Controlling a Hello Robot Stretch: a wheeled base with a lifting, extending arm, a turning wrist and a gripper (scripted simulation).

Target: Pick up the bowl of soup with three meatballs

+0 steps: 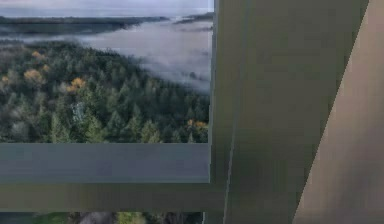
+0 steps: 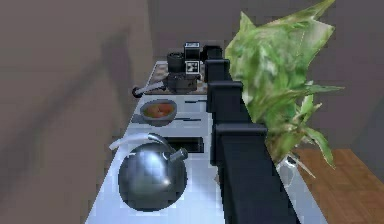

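Observation:
A round bowl [image 2: 158, 108] with reddish-brown contents stands on a long pale counter [image 2: 110, 185]; I cannot make out what lies in the soup. The dark arm [image 2: 235, 150] runs up along the counter's right side to two white marked squares [image 2: 191, 58]. Left of them is the gripper [image 2: 172, 72], farther along the counter than the bowl. Dark things stand on the counter at and behind its far end, so I cannot tell whether it holds anything.
A shiny metal kettle [image 2: 152, 172] stands on the counter's near part. The dark gripper is beyond the bowl. A leafy plant [image 2: 280, 70] rises right of the arm over wooden floor [image 2: 345, 185]. Ahead, a grey-framed window [image 1: 110, 160] looks onto forest.

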